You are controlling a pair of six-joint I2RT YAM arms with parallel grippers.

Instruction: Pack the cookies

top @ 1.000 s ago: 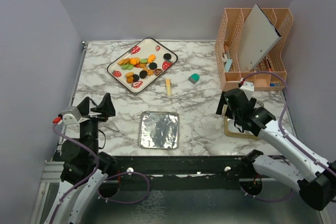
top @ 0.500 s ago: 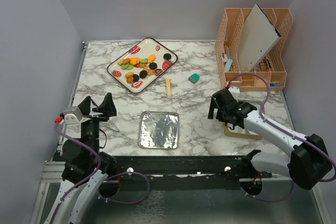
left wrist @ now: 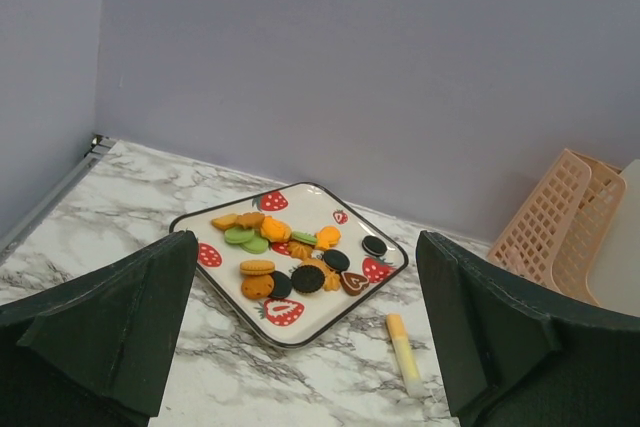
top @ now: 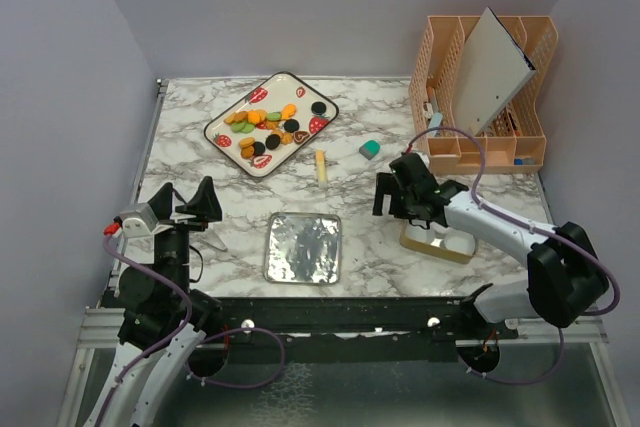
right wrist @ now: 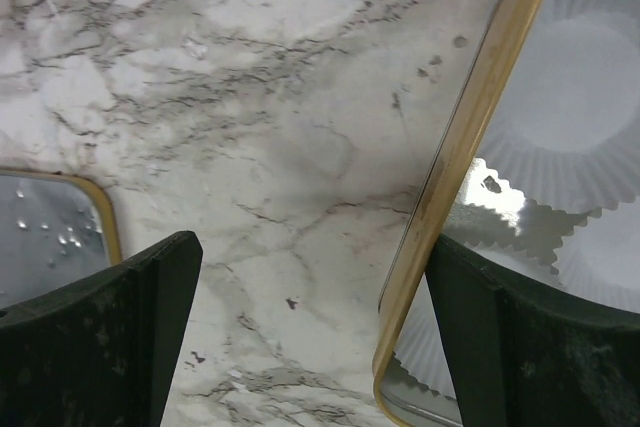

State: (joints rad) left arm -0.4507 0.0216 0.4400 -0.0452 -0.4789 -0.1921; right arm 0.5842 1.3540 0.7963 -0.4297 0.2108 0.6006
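The cookies point(top: 268, 127) are small orange, black, green and brown discs on a white strawberry-print tray point(top: 318, 99) at the back left; they also show in the left wrist view point(left wrist: 295, 257). A gold-rimmed tin point(top: 430, 245) with white pleated paper cups point(right wrist: 580, 97) sits at the front right. My right gripper point(top: 395, 209) is open and low over the tin's left rim point(right wrist: 455, 167), with one finger over the cups and the other over bare table point(right wrist: 310, 277). My left gripper point(top: 188, 199) is open and empty point(left wrist: 305, 347) at the front left, facing the tray.
A silver square lid point(top: 303, 247) lies at the front middle. A yellow stick point(top: 321, 165) and a small teal block point(top: 370, 149) lie mid-table. A peach basket point(top: 485, 152) with a leaning grey board point(top: 492, 67) stands at the back right.
My right gripper has swung left from over the gold tin to its left rim, and the tin now sits a little further left. The left arm has barely moved.
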